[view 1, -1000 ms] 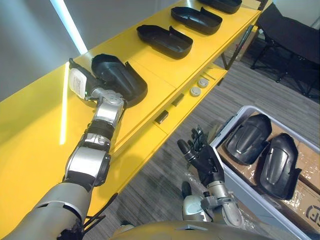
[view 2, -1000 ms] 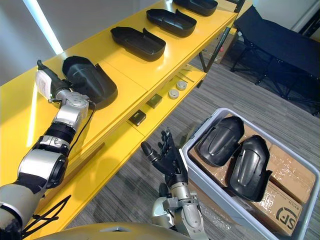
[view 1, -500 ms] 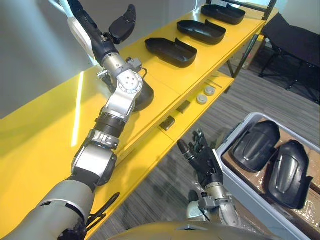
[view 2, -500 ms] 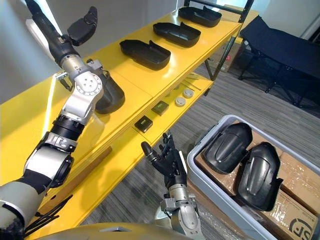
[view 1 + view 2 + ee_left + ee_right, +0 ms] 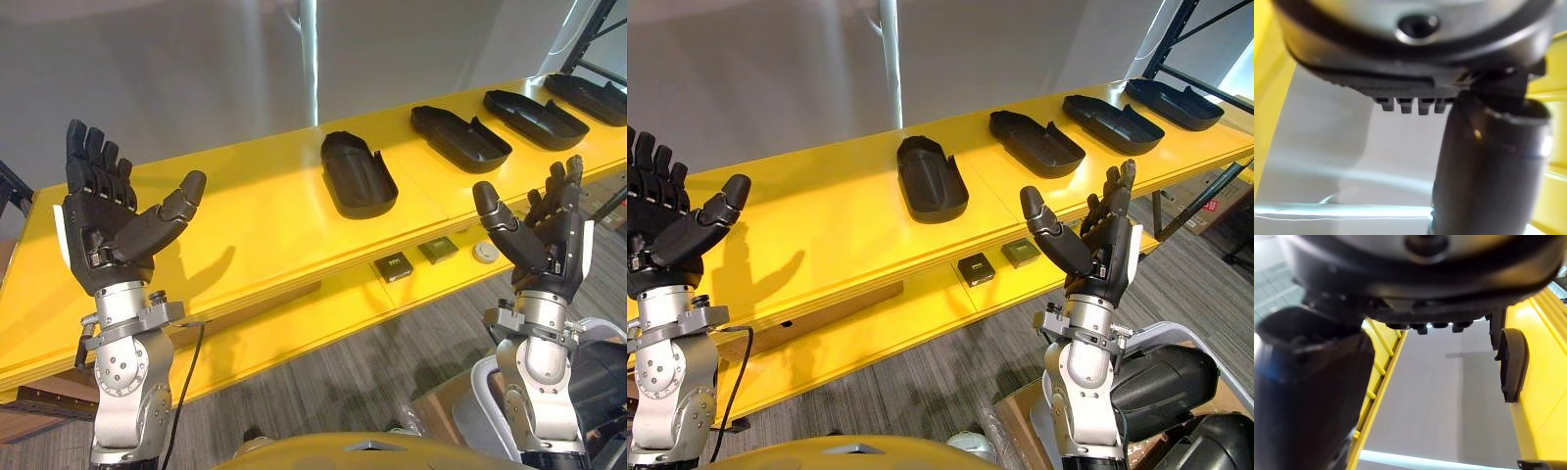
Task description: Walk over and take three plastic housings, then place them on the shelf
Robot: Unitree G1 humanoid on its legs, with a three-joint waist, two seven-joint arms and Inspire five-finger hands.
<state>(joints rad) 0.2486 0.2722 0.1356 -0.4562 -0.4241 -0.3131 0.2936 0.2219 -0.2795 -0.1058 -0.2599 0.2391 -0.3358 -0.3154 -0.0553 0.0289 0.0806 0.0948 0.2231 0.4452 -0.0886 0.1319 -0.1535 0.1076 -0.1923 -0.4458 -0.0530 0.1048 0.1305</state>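
Left eye view, from the left: left hand point(image 5: 113, 235) upright before the left end of the yellow shelf point(image 5: 245, 220), fingers straight and apart, thumb out, holding nothing. Just right of the middle of the shelf top, first housing point(image 5: 358, 176), hollow side up, lying from the back edge toward the front edge. Further right, in a row toward the right end, each apart from the next: second housing point(image 5: 460, 139), third housing point(image 5: 536, 106), fourth housing point(image 5: 593, 98) by the right corner. On the lower ledge point(image 5: 294, 318), near its front edge, small dark box point(image 5: 394, 266) and second box point(image 5: 438, 251) side by side. At right, right hand point(image 5: 549, 245) upright as well, fingers straight, thumb out, empty. Below it, in the right eye view, fifth housing point(image 5: 1161, 377), off the shelf.
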